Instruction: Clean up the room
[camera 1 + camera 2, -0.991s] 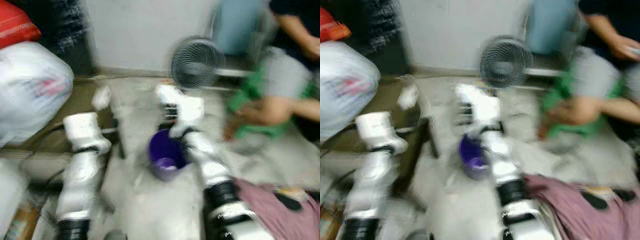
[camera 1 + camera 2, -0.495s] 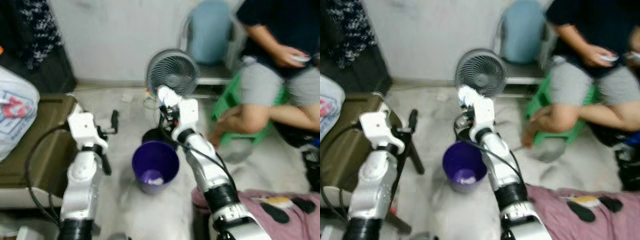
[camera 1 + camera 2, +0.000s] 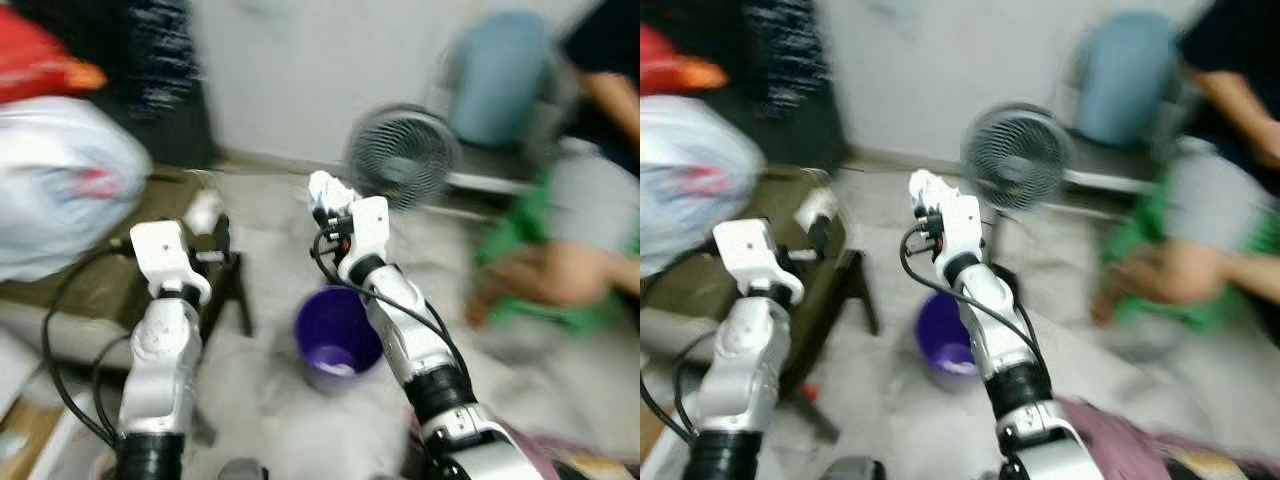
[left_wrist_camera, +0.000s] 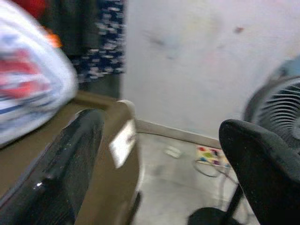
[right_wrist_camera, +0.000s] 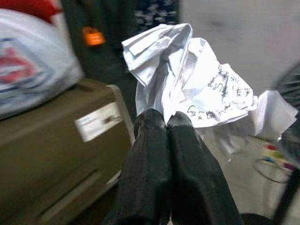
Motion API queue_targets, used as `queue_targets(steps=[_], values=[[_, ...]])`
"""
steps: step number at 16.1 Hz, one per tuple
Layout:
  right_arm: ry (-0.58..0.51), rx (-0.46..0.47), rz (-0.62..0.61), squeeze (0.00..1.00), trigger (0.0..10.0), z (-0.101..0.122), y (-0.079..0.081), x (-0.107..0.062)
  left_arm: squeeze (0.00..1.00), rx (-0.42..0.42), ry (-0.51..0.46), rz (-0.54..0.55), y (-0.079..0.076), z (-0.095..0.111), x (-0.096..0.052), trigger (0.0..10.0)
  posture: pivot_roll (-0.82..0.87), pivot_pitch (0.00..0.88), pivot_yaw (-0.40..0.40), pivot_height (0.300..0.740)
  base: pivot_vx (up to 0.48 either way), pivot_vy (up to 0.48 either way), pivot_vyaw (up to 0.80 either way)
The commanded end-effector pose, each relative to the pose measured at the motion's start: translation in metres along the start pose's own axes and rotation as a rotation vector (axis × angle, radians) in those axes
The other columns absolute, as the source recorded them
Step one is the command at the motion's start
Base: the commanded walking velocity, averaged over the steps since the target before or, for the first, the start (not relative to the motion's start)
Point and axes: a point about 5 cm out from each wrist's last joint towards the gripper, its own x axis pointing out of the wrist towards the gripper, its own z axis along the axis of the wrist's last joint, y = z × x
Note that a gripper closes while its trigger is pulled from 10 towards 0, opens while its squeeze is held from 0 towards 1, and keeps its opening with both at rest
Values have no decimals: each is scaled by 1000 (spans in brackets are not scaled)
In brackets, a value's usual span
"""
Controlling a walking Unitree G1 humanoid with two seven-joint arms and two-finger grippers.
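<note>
Fingers of right arm pinch crumpled paper.

Count, floor and surrounds
One purple bin, one fan, one crumpled paper, one white sack, one person.

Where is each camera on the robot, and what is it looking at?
Left and right eye views: on the head, looking down at the purple bin, fan, both silver arms.
Left wrist view: along the open left pincer toward the brown box, wall and fan.
Right wrist view: along the right pincer, shut on crumpled paper.
Shared: both wrist views show the brown box and white bag.
</note>
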Motion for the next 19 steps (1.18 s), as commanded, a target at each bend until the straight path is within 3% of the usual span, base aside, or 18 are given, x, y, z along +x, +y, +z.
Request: queue_targets(steps=[1, 8, 11, 14, 16, 19], values=[[-10, -11, -12, 0, 10000, 4, -5, 0, 0, 4, 2, -22, -4, -1, 0, 10000, -24, 0, -33, 740, 0, 0, 525], [5, 11, -32, 0, 10000, 3, -8, 1, 0, -11, -1, -29, -6, -1, 0, 10000, -28, 0, -37, 740, 0, 0, 76], [12, 18, -36, 0, 10000, 2, -9, 2, 0, -16, -3, -34, -7, 0, 1, 10000, -30, 0, -38, 740, 0, 0, -800], [-1, 15, -42, 0, 10000, 5, -11, 2, 0, -66, -19, -122, -14, 3, -1, 10000, -30, 0, -36, 740, 0, 0, 0], [-9, 11, -72, 0, 10000, 7, -18, -2, 0, -60, -22, -129, -10, 3, -4, 10000, -29, 0, -34, 740, 0, 0, 0], [-36, 1, -164, 0, 10000, 11, -43, -21, 0, 10, 9, -28, 17, -3, -13, 10000, -40, 0, -29, 740, 0, 0, 0]])
